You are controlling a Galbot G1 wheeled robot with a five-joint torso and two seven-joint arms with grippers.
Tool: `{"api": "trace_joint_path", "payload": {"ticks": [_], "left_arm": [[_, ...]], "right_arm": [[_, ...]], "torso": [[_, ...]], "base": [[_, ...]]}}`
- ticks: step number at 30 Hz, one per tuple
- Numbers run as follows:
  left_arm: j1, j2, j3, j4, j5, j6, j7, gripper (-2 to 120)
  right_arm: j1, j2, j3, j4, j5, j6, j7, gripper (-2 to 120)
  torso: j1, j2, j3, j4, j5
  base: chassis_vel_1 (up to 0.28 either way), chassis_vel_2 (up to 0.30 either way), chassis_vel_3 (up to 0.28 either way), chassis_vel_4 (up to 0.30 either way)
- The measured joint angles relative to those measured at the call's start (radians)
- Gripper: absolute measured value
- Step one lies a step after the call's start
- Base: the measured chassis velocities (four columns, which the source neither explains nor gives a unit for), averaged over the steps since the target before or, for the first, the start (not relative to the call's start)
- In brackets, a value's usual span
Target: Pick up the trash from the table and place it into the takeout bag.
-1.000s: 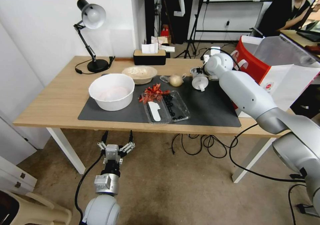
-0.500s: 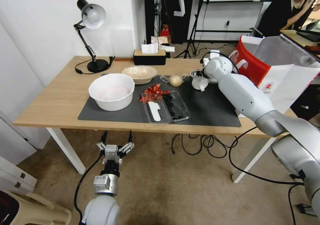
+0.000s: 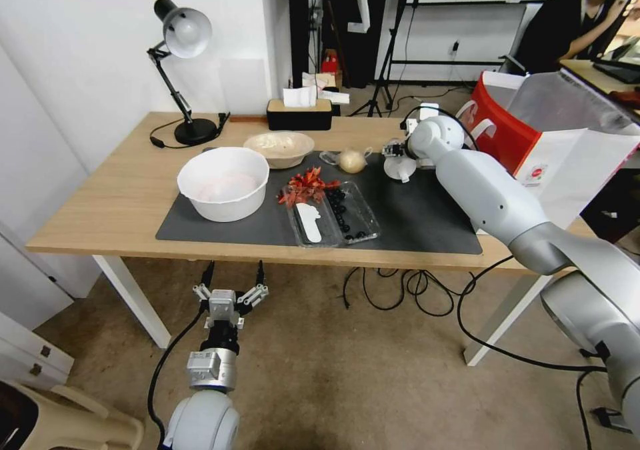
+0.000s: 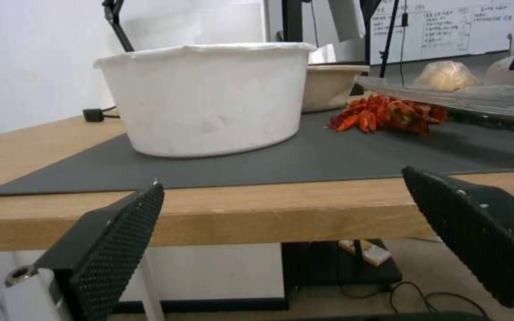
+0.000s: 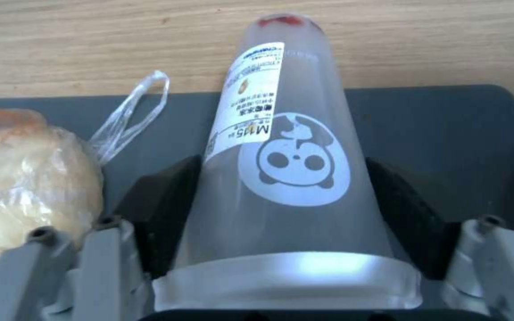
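Note:
My right gripper (image 3: 399, 151) is closing on the clear white-lidded cup (image 3: 400, 167) at the back right of the dark mat. In the right wrist view its black fingers (image 5: 162, 200) are at both sides of the cup (image 5: 292, 178), which bears a panda logo. Beside it lies the clear bag with a beige lump (image 3: 351, 161) (image 5: 25, 178). The pile of dried red chilies (image 3: 307, 187) rests mid-mat and the shallow beige bowl (image 3: 279, 147) behind it. The takeout bag (image 3: 560, 143) stands at the table's (image 3: 120, 203) right end. My left gripper (image 3: 231, 290) (image 4: 282, 178) hangs open below the front edge.
A large white bowl (image 3: 223, 182) and a clear tray with black berries (image 3: 331, 213) sit on the mat. A black desk lamp (image 3: 183, 70) and a tissue box (image 3: 299, 113) stand at the back. Cables (image 3: 400, 290) lie on the floor under the table.
My right wrist has sunk slightly toward the table, and its gripper has begun to close on the cup. The left arm has not moved.

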Motion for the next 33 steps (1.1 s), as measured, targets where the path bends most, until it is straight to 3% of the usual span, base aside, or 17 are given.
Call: {"api": "trace_joint_path", "payload": {"ticks": [25,33], "left_arm": [[-0.003,-0.004,0.004,-0.002,0.007,-0.001,-0.005,100],[-0.005,-0.001,0.005,-0.003,0.007,0.000,-0.005,100]], "right_arm": [[-0.013,-0.009,0.014,0.016,-0.006,0.003,-0.020,11],[-0.013,-0.015,0.016,0.028,-0.007,0.001,-0.020,6]], "torso": [[0.000,0.000,0.000,0.0001,0.0003],[0.000,0.000,0.000,0.0000,0.0003]], "base": [[0.000,0.000,0.000,0.000],[0.000,0.000,0.000,0.000]]}}
